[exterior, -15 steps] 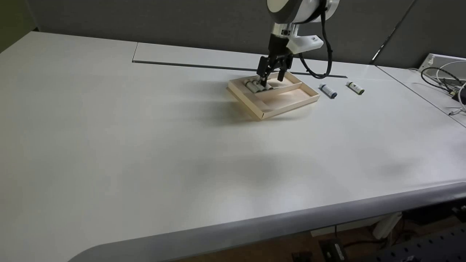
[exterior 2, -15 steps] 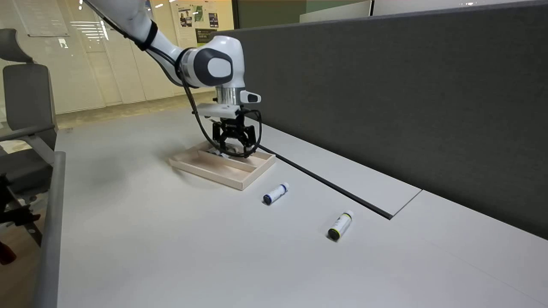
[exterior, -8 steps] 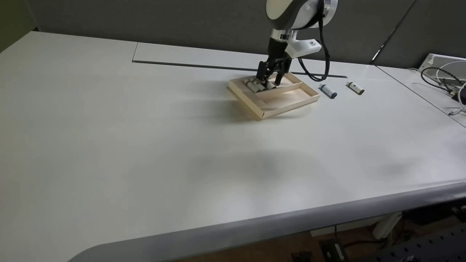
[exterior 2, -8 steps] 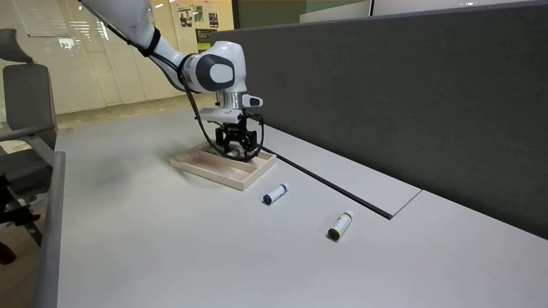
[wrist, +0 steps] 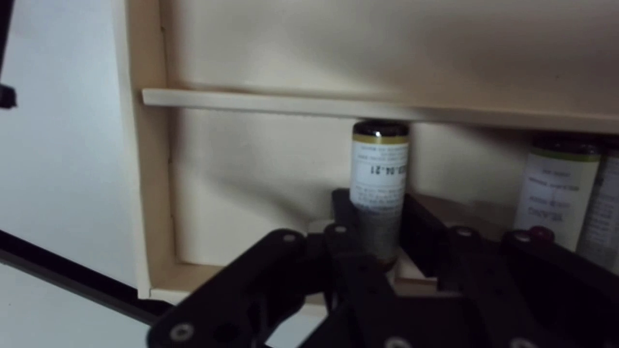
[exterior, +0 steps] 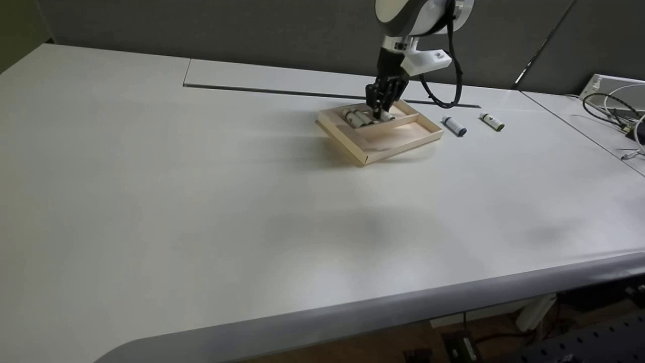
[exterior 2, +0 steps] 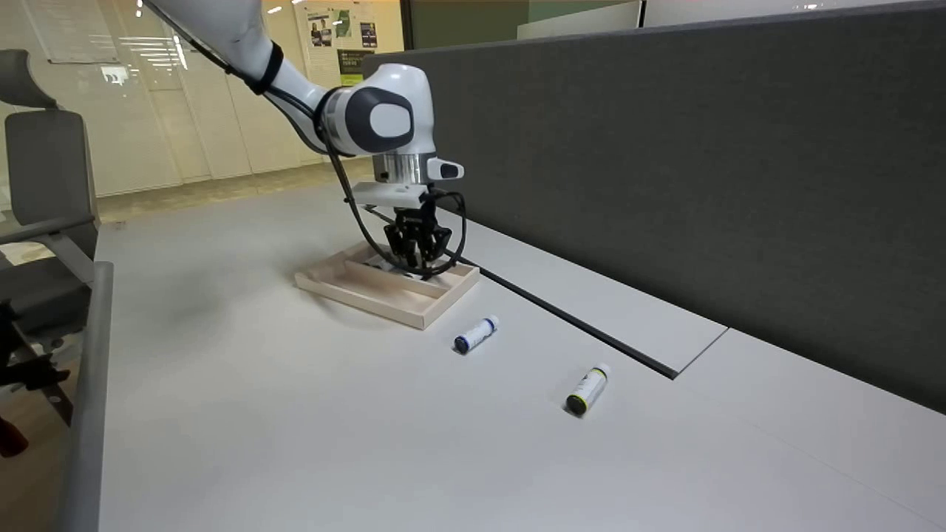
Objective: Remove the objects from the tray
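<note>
Step in hand: the pick. The gripper [wrist: 377, 208] is narrow, fingers [wrist: 418, 232] either side of a gold-banded bottle [wrist: 380, 164], looks like it's holding it. Bottle lies inside the tray [exterior 2: 361, 301], dark end right up at the tray's divider [wrist: 271, 105]; touching or just short, no way to say. Same for whether it's off the tray floor.

Progress, my read: mid-task. Two more in the same tray compartment, a green-banded bottle [wrist: 556, 191] and a neighbour bottle [wrist: 603, 208], side by side, apart from the held one. Blue-banded bottle [exterior 2: 476, 335] and yellow-banded bottle [exterior 2: 588, 389] lie on the surface [exterior 2: 295, 428] outside the tray, beyond its end wall [wrist: 154, 193]; I'd count those as done.

Next: straight lift until it clears divider and tray walls, then out over that end wall, set down outside the tray. Sideways too early probably snags the divider or drags the tray.

In the way: blue-banded bottle, near the tray corner on that route. Cable [exterior 2: 463, 229] loops low near the tray, by the gripper; might catch the rim. Partition [exterior 2: 665, 185] behind the tray limits moves that way.
</note>
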